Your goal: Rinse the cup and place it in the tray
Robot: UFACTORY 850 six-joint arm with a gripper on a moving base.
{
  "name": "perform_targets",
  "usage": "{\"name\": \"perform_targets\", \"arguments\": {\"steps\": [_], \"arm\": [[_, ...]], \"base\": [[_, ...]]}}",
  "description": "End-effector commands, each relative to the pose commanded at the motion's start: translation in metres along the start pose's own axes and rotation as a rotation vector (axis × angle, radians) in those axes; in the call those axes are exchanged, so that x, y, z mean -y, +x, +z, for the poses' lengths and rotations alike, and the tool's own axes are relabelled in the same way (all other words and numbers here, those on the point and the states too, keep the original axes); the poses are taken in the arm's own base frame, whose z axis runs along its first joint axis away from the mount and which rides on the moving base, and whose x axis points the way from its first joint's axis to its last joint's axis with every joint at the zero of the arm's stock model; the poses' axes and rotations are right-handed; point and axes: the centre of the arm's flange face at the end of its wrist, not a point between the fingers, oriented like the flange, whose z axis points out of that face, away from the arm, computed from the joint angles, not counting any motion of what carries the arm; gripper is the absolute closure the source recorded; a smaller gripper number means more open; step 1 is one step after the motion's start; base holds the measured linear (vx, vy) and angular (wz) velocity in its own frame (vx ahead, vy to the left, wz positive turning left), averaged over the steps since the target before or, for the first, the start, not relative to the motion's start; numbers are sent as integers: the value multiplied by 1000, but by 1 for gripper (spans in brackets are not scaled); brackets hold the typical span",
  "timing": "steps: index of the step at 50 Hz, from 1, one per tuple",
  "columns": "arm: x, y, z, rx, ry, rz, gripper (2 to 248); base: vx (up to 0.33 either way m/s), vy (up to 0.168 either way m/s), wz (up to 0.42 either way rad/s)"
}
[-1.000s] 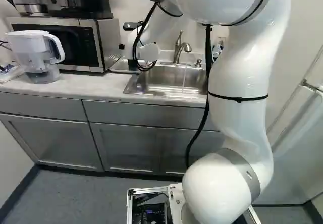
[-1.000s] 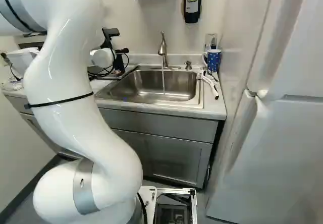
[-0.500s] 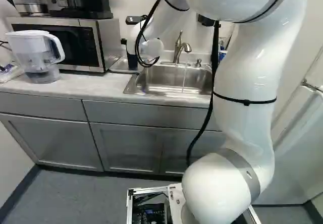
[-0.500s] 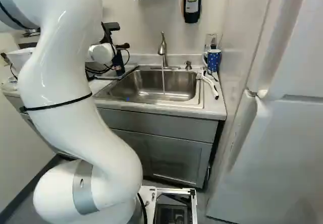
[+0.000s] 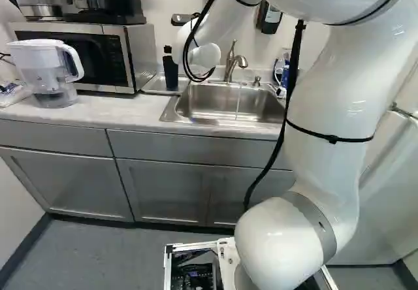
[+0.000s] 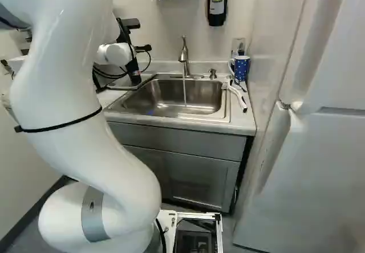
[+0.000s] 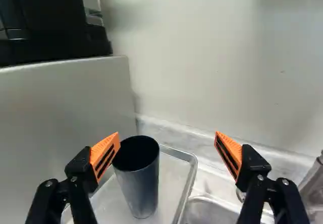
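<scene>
In the right base view my gripper (image 6: 142, 48) is a small black shape at the sink's back-left corner, next to the white wrist. In the wrist view the gripper (image 7: 167, 137) stands open, its orange pads wide apart with nothing gripped. The dark cup (image 7: 139, 176) is upright in the metal tray (image 7: 191, 169), near one finger and off the middle of the gap. That cup (image 5: 170, 72) also shows beside the microwave in the left base view. Water runs from the faucet (image 6: 183, 56) into the sink (image 6: 171, 98).
The microwave (image 5: 85, 58) stands beside the tray, with a white pitcher (image 5: 49, 74) at its front. Right of the sink are a blue dotted mug (image 6: 241, 68) and a white brush (image 6: 238, 96). A soap dispenser (image 6: 217, 2) hangs on the wall.
The arm has swung, its upper part going right in the left base view and left in the right base view. The cup now shows more fully beside the wrist. The base has not moved.
</scene>
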Motion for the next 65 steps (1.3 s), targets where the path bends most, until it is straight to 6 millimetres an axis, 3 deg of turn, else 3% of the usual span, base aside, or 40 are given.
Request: {"name": "perform_targets", "arguments": {"steps": [33, 65], "arm": [[-48, 29, -29, 1, -82, 8, 3], [-99, 59, -33, -20, -170, 15, 3]], "base": [[0, 0, 0], [0, 0, 0]]}}
